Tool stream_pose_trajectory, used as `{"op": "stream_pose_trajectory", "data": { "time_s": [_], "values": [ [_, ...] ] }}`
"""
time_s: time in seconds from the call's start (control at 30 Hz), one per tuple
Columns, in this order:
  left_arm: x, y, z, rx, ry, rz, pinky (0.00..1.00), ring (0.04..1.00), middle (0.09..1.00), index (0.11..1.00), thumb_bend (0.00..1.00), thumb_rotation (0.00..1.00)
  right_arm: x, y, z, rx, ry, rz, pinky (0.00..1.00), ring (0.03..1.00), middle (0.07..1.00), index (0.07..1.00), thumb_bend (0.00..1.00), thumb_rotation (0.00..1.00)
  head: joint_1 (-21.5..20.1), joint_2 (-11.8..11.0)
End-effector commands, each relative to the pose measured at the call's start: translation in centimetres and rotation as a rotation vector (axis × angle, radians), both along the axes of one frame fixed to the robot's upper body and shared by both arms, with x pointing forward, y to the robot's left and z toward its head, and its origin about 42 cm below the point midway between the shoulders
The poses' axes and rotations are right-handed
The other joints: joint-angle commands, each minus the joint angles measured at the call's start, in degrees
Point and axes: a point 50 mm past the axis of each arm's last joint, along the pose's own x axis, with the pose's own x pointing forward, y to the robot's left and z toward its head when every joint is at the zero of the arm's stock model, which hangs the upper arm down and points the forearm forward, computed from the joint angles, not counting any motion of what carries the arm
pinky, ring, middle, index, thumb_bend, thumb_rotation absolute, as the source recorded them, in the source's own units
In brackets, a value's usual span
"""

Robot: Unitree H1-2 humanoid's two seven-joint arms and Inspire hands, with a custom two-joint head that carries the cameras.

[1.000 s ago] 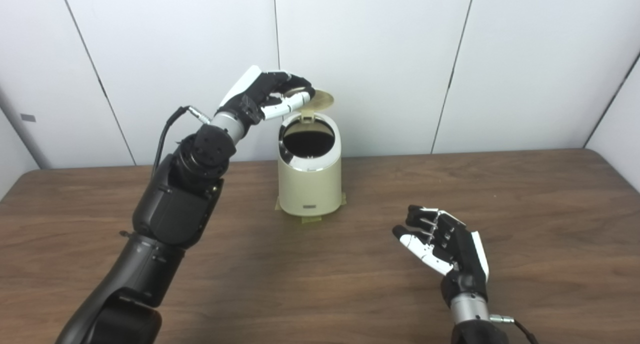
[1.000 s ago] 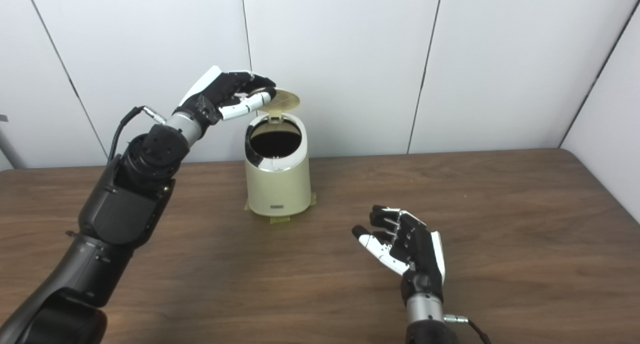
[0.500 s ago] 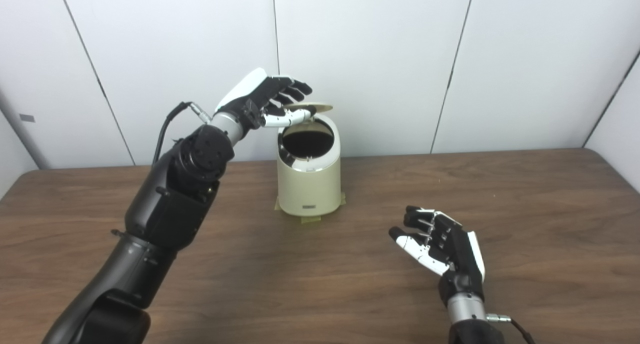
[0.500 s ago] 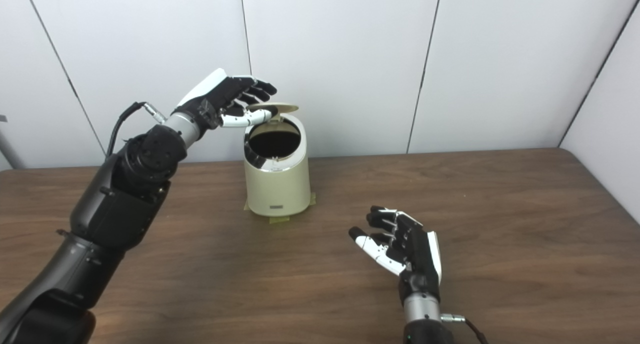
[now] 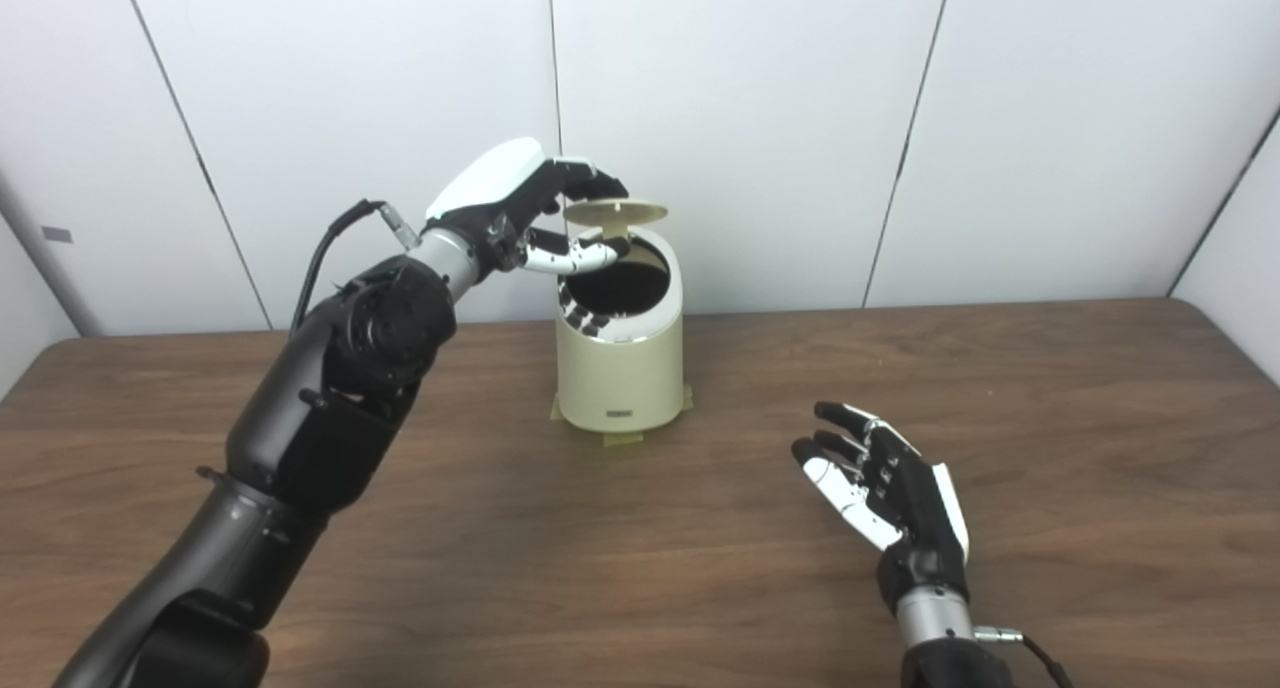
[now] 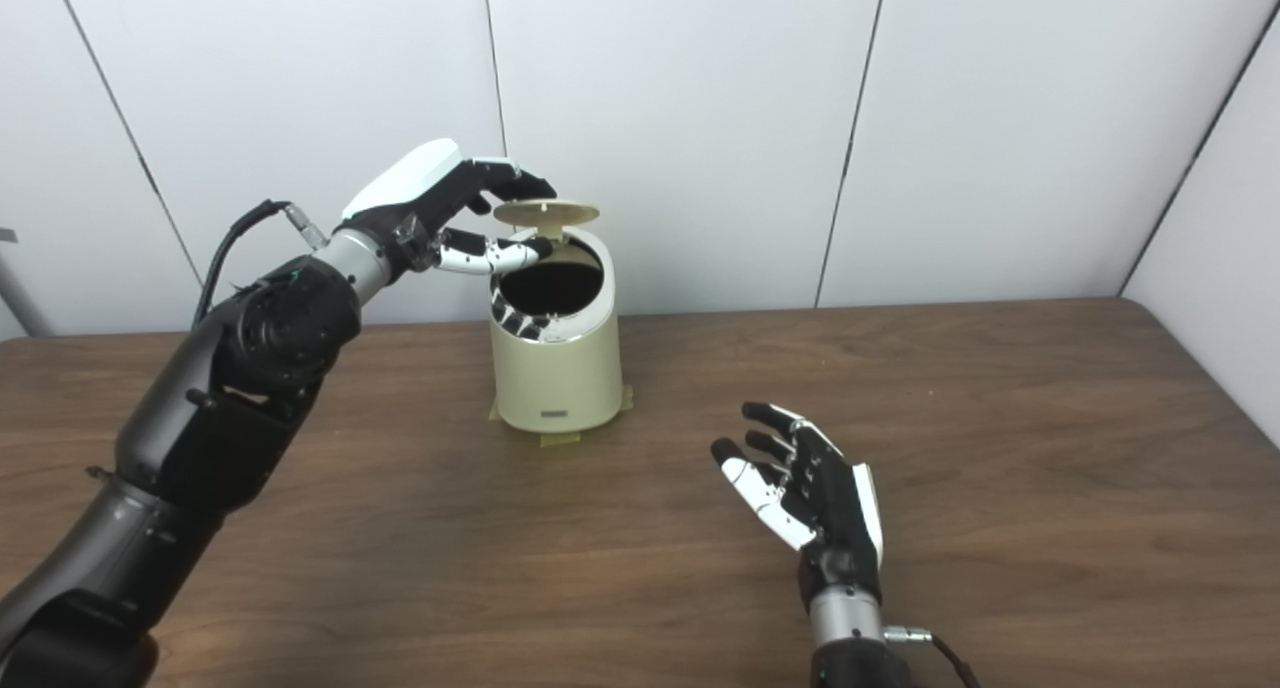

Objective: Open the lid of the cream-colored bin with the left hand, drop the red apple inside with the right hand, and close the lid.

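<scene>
Left hand (image 5: 520,218) pinches the round cream lid (image 5: 615,211) above the cream-colored cylindrical bin (image 5: 620,358); right hand (image 5: 885,483) rests empty, fingers spread, over bare wooden table (image 5: 1050,418).

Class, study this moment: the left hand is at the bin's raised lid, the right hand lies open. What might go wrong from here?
1. The left hand has its thumb under the lid, over the bin opening; closing may pinch it.
2. The right hand is open and no apple shows, so the drop cannot be confirmed.
</scene>
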Motion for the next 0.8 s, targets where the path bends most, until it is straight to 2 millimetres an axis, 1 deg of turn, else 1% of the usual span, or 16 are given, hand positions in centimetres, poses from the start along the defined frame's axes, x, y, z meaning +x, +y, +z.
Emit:
{"op": "stream_pose_trajectory", "data": {
  "time_s": [0.0, 0.07, 0.13, 0.23, 0.37, 0.5, 0.67, 0.77],
  "values": [
    [-0.1, -0.1, 2.8, 0.022, -0.095, -0.022, 0.78, 0.844, 0.802, 0.768, 0.52, 0.34, 0.9, 0.4, 1.7, -0.021, -0.066, 0.035, 0.77, 0.885, 0.916, 0.916, 0.47, 0.85, 0.0, 0.0],
    [-0.2, -0.2, 2.6, 0.031, -0.092, -0.026, 0.75, 0.818, 0.788, 0.769, 0.53, 0.34, 1.0, 0.4, 1.8, -0.04, -0.049, 0.046, 0.83, 0.935, 0.948, 0.937, 0.5, 0.92, 0.0, 0.0],
    [-0.3, -0.3, 2.5, 0.041, -0.087, -0.027, 0.73, 0.806, 0.783, 0.77, 0.54, 0.35, 1.1, 0.4, 1.8, -0.047, -0.04, 0.051, 0.87, 0.961, 0.966, 0.946, 0.51, 0.96, 0.0, 0.0],
    [-0.3, -0.5, 2.2, 0.057, -0.084, -0.033, 0.72, 0.812, 0.786, 0.765, 0.56, 0.34, 1.1, 0.4, 1.8, -0.039, -0.036, 0.053, 0.9, 0.973, 0.97, 0.953, 0.51, 0.99, -0.1, 0.4],
    [-0.3, -0.7, 1.7, 0.104, -0.075, -0.039, 0.73, 0.827, 0.799, 0.767, 0.56, 0.36, 1.1, 0.4, 1.8, -0.021, -0.037, 0.054, 0.88, 0.968, 0.966, 0.954, 0.51, 1.0, 0.0, 0.7],
    [-0.4, -0.9, 1.1, 0.158, -0.085, -0.049, 0.7, 0.797, 0.78, 0.767, 0.57, 0.37, 1.1, 0.3, 1.8, 0.002, -0.041, 0.048, 0.87, 0.953, 0.958, 0.954, 0.51, 0.99, -0.1, 0.9],
    [-0.5, -1.0, 0.5, 0.208, -0.107, -0.061, 0.72, 0.791, 0.767, 0.759, 0.58, 0.39, 1.2, 0.2, 1.8, 0.009, -0.037, 0.043, 0.85, 0.945, 0.951, 0.952, 0.5, 0.98, -0.3, 1.2],
    [-0.7, -1.1, 0.2, 0.305, -0.136, -0.082, 0.74, 0.79, 0.764, 0.767, 0.57, 0.45, 1.3, 0.2, 1.8, 0.011, -0.037, 0.045, 0.85, 0.944, 0.949, 0.954, 0.5, 0.98, -0.3, 1.2]
  ]
}}
